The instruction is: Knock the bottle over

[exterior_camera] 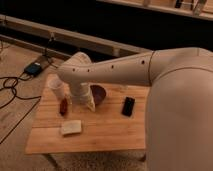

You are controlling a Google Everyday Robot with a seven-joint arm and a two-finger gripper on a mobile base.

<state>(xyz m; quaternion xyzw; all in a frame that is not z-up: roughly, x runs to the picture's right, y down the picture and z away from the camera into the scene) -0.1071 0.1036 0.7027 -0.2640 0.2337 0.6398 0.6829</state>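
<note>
- Gripper [90, 103] well above the wooden surface [107, 136], just beside dark bowl [101, 92]; open or closed, cannot tell.
- Bottle [69, 99] hard to make out, likely the pale thing behind the black oblong, mostly hidden by the arm.

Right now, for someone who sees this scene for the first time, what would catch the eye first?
The big white robot arm dominates, reaching from the right across the wooden table. Its gripper hangs well above the table, just left of the dark bowl. Further left are a white cup and a dark red oblong thing.
</note>
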